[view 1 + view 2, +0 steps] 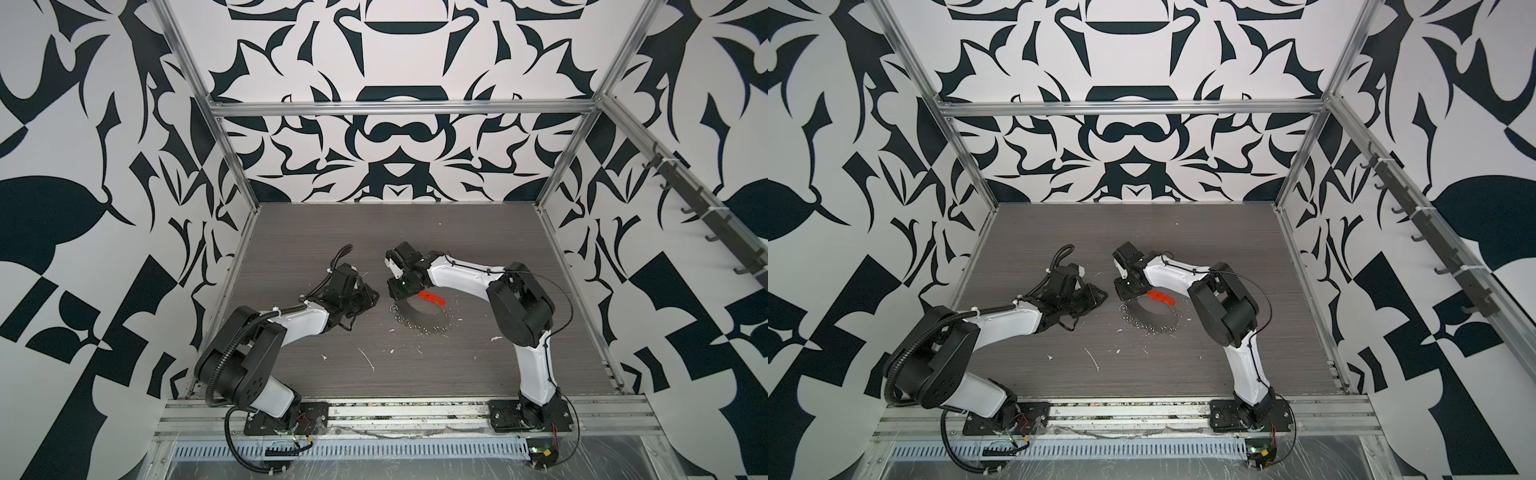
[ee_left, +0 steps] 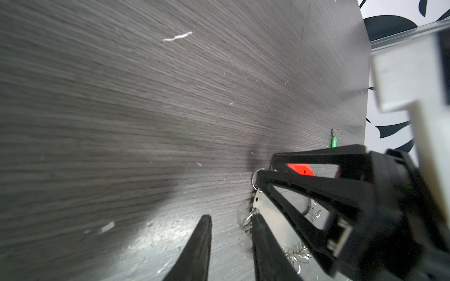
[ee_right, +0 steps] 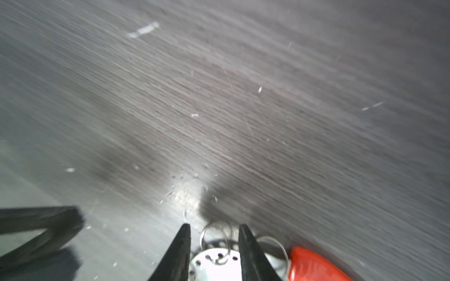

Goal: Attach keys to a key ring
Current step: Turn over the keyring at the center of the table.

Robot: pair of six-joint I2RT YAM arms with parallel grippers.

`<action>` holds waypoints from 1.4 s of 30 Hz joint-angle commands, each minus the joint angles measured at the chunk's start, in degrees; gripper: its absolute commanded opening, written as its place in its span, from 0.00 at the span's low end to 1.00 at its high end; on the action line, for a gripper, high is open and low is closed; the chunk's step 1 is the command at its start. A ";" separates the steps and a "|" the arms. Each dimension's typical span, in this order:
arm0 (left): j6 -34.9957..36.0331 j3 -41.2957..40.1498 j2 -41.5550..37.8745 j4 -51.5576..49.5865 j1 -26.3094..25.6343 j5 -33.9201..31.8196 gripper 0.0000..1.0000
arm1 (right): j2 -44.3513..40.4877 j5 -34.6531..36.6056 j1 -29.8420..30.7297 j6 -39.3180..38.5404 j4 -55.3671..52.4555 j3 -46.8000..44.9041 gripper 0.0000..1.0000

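Since the key ring point(image 1: 405, 323) is a flat metal band with loose silver rings point(image 1: 432, 329) through holes along its edge, it is judged light, stiff in its loop, slack and slippery at the links, and apt to skate on the smooth table point(image 1: 374, 232). It lies flat near the table's middle in both top views; with 12 o'clock set toward the back wall point(image 1: 395, 137), its red segment point(image 1: 431, 298) sits at 1 o'clock of the loop, and that plastic is judged the surest place to be gripped. The right gripper point(image 3: 214, 226) is placed at the loop's 10 o'clock, jaws apart astride a small silver ring point(image 3: 203, 233) without clamping it. The left gripper point(image 2: 231, 217) is poised near 9 o'clock, just beside, jaws likewise apart with bare table between. The green key tag point(image 2: 334, 141) is seen only in the left wrist view, lying on the table beyond the right gripper. Thin, flat and light, it is best taken by its plastic edges, its split ring point(image 2: 337, 133) left free. The left gripper's way to it is blocked by the right gripper, and the two are near enough to be knocked together. Scattered white scraps point(image 1: 368, 359) are judged harmless
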 commanded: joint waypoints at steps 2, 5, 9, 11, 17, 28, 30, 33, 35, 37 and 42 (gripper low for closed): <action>-0.33 -0.80 -0.55 0.82 0.19 -0.34 0.32 | -0.63 1.44 0.78 -0.92 -2.53 1.60 0.37; -0.34 -0.66 -0.33 0.85 0.19 -0.44 0.32 | -0.81 1.84 1.28 -0.87 -2.64 1.51 0.36; -0.41 -0.39 -0.31 0.86 0.21 -0.39 0.32 | -1.15 3.29 2.02 -1.00 -3.25 1.75 0.35; -0.45 -0.48 -0.38 0.66 0.21 -0.46 0.32 | -1.49 4.01 2.21 -0.98 -3.52 1.69 0.35; -0.35 -0.68 -0.64 0.50 0.21 -0.85 0.32 | -2.54 5.15 2.44 -1.47 -4.07 0.95 0.35; -0.32 -0.95 -1.24 0.22 0.19 -1.20 0.33 | -2.72 5.43 2.90 -0.94 -3.00 0.53 0.11; -0.33 -1.02 -1.44 0.23 0.23 -1.43 0.32 | -3.07 5.73 3.13 -0.73 -3.01 0.54 0.08; 0.00 -1.17 -1.78 0.20 0.23 -1.55 0.32 | -4.23 5.91 3.27 -0.38 -2.97 0.52 0.00; 0.81 -1.35 -2.34 0.04 0.45 -1.77 0.32 | -5.59 5.61 3.26 -0.21 -2.98 0.79 0.00; 1.51 -1.53 -3.30 -0.66 1.34 -1.64 0.32 | -7.58 5.22 3.27 -0.14 -2.71 0.97 0.00; 3.63 -2.33 -9.70 -4.19 6.18 -1.14 0.31 | -14.87 4.21 3.27 0.16 2.62 0.60 0.00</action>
